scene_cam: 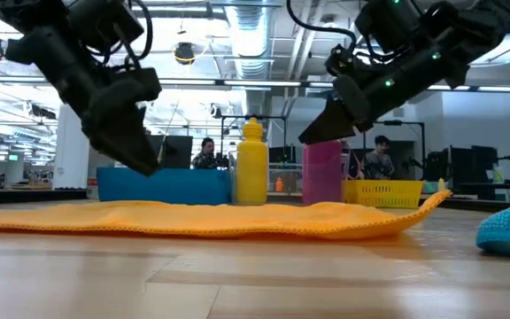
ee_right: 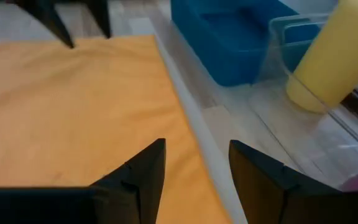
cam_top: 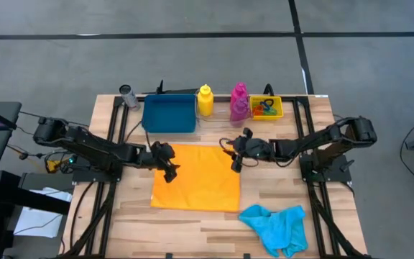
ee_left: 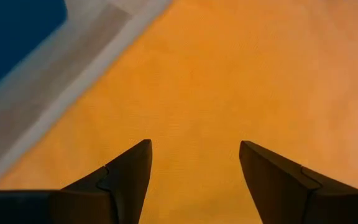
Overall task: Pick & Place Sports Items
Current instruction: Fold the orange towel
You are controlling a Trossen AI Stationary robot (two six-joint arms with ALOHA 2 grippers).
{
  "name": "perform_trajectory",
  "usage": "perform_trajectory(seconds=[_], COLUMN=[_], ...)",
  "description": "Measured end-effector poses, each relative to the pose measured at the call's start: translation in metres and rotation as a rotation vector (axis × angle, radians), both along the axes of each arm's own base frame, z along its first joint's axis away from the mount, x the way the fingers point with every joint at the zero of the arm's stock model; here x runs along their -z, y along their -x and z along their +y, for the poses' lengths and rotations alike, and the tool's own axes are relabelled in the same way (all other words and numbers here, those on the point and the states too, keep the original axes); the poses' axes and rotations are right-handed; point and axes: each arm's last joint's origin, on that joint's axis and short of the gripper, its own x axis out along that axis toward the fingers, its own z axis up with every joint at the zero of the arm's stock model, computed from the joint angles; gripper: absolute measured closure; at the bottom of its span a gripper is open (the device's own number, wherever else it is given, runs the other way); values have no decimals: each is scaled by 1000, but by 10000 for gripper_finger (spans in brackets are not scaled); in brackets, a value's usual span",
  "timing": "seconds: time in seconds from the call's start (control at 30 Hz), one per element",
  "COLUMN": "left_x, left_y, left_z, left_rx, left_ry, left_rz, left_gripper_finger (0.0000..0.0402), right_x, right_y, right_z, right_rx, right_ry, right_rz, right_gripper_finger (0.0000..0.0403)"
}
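Observation:
An orange cloth [cam_top: 196, 176] lies spread flat on the middle of the table. My left gripper [cam_top: 169, 171] hangs open just above the cloth's left edge [ee_left: 229, 93], touching nothing; the low view shows it clear of the cloth [scene_cam: 144, 164]. My right gripper [cam_top: 237, 162] is open above the cloth's far right corner [ee_right: 73, 112], higher up [scene_cam: 312, 137]. A cyan cloth [cam_top: 275, 226] lies crumpled at the near right. A yellow bottle [cam_top: 205, 101] and a magenta bottle [cam_top: 239, 101] stand upright at the far edge. Coloured rings [cam_top: 267, 108] lie in the yellow bin.
A blue tray [cam_top: 169, 114] stands at the far edge, left of the bottles. The small yellow bin [cam_top: 279, 108] stands to their right. A grey object [cam_top: 126, 95] lies at the far left corner. Bare wood shows at the near left.

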Motion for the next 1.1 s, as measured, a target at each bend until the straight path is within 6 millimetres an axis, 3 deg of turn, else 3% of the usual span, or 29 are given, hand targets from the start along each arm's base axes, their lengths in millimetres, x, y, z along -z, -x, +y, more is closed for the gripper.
perform_trajectory(seconds=[0.23, 0.37, 0.53, 0.73, 1.1], left_x=[-36, -45, -38, -19, 16], left_y=[21, 38, 54, 60, 70], left_z=[24, 37, 44, 51, 69], left_rx=[-108, -221, -321, -437, -644], left_ry=[104, 152, 177, 202, 354], left_rz=[-147, -156, -28, 37, -113], left_gripper_finger=[160, 160, 160, 160, 160], right_x=[-3, 0, 16, 40, 56], right_y=[3, 8, 20, 39, 63], right_z=[-48, -67, -61, -48, -48], right_rx=[3, 5, -2, 77, 168], right_ry=[-140, -249, -309, -340, -312], right_rz=[-53, -66, -21, 19, -59], right_gripper_finger=[234, 234, 234, 234, 234])
